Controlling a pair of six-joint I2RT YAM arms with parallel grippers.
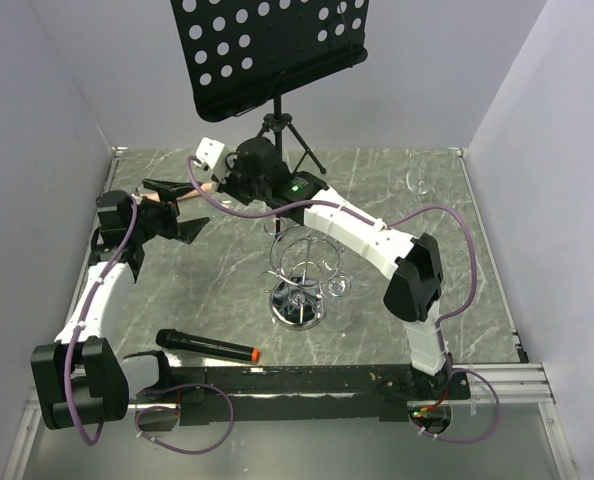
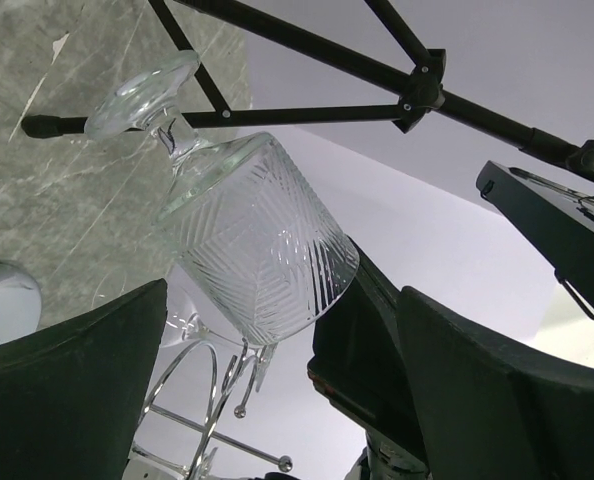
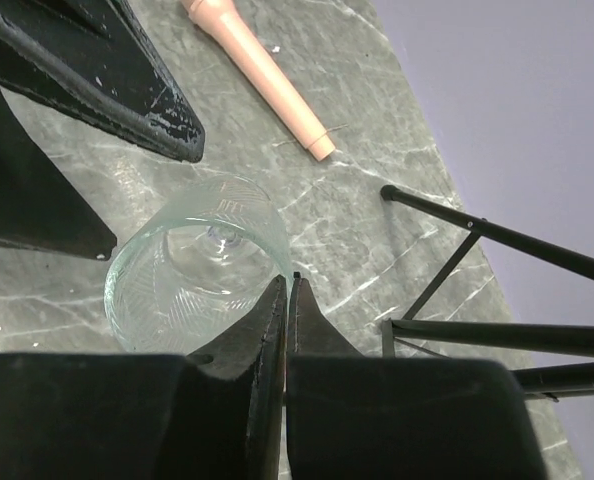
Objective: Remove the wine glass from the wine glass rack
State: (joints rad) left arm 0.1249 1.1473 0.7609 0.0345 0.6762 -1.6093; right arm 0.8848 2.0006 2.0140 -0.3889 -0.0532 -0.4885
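A clear cut-pattern wine glass (image 2: 247, 240) hangs tilted in the air, foot down towards the table, clear of the chrome wire wine glass rack (image 1: 297, 285). My right gripper (image 3: 288, 280) is shut on the wine glass (image 3: 192, 265), pinching its rim wall between the fingertips. It sits at the back left (image 1: 239, 170). My left gripper (image 2: 282, 300) is open, its wide jaws on either side of the bowl without touching it. It sits just left of the right gripper (image 1: 177, 210). The rack's wire loops (image 2: 192, 400) show below the glass.
A black music stand (image 1: 272, 50) on tripod legs (image 3: 497, 240) stands at the back. A peach handle (image 3: 262, 75) lies near the left fingers (image 3: 127, 90). A black microphone (image 1: 207, 347) lies near the front. Another glass (image 1: 414, 183) stands back right; more glass (image 1: 334, 285) hangs on the rack.
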